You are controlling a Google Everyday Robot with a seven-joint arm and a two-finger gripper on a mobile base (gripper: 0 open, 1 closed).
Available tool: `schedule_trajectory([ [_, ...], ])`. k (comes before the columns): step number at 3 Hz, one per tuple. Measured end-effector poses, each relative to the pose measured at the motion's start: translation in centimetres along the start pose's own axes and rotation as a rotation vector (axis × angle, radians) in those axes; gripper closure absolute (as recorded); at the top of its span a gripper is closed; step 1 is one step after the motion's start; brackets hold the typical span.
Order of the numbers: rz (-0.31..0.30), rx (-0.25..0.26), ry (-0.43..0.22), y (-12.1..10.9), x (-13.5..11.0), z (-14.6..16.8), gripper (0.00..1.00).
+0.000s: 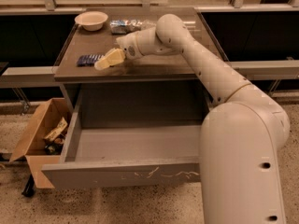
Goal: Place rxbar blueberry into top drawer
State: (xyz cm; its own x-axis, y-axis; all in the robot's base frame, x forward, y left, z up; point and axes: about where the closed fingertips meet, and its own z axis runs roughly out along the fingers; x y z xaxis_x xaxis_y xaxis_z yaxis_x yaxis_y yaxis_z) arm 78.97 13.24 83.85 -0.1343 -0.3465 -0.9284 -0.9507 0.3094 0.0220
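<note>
The rxbar blueberry (pixel 88 59), a small flat dark navy bar, lies on the brown cabinet top (pixel 154 55) near its front left corner. My gripper (pixel 105 61) hovers just right of the bar, its cream fingers pointing left and down towards it, close to touching. The top drawer (pixel 121 174) is pulled wide open below the cabinet top, and its grey inside holds nothing.
A white bowl (pixel 91 20) and a crinkly silver-blue packet (pixel 125 26) sit at the back of the cabinet top. A brown cardboard box (pixel 39 141) with scraps stands on the floor left of the drawer. My arm reaches in from the right.
</note>
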Motion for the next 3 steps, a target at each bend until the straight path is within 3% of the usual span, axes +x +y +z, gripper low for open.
schedule_trajectory([
  [2,0.006,-0.073,-0.009,1.2,0.0,3.6,0.02],
  [3,0.014,-0.083,-0.007,1.3,0.4,4.0,0.25],
])
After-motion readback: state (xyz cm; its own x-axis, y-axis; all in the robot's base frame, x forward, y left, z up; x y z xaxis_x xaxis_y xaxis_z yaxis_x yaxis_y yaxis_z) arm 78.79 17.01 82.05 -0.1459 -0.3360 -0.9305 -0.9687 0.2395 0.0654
